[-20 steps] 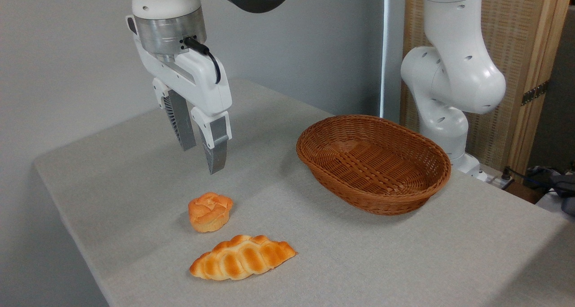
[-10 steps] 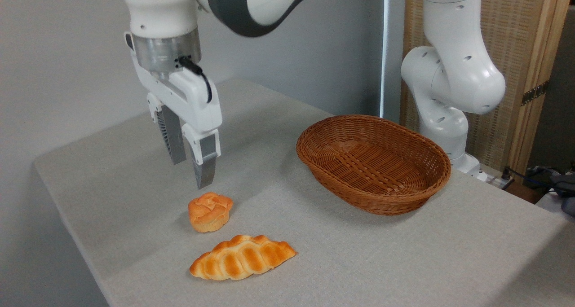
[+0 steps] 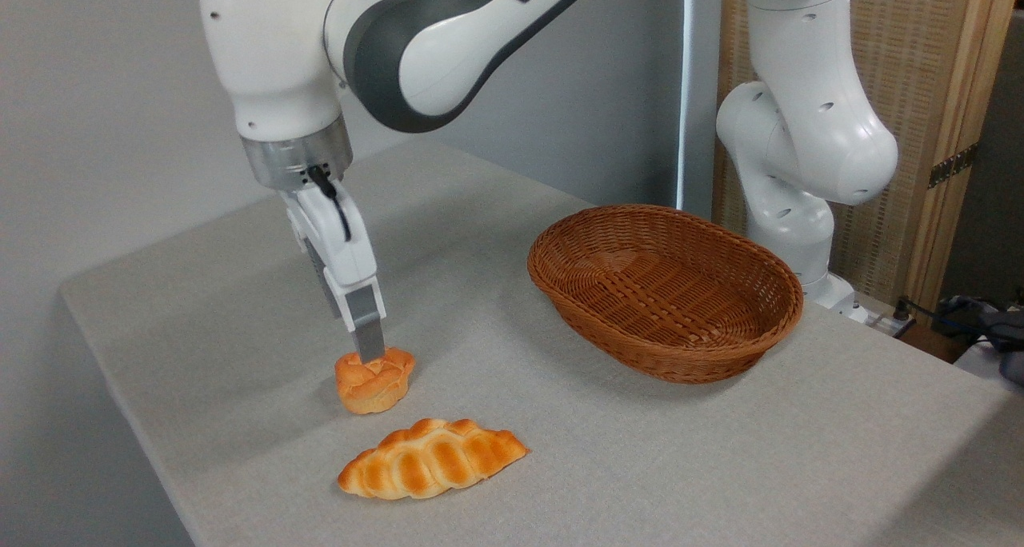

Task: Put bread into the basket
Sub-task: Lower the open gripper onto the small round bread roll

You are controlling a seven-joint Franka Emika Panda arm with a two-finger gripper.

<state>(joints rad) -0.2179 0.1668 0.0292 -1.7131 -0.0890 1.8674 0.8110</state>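
The little round bun (image 3: 374,381) is probably soft, light and easy to squash, so gripping it gently by its paler sides seems best. It is orange-gold with a twisty top like a rose. It is sitting on the desk (image 3: 240,307), well left of the wicker basket (image 3: 664,291), just behind the braided loaf (image 3: 432,458). The end effector (image 3: 370,353) is touching its top; it is open.
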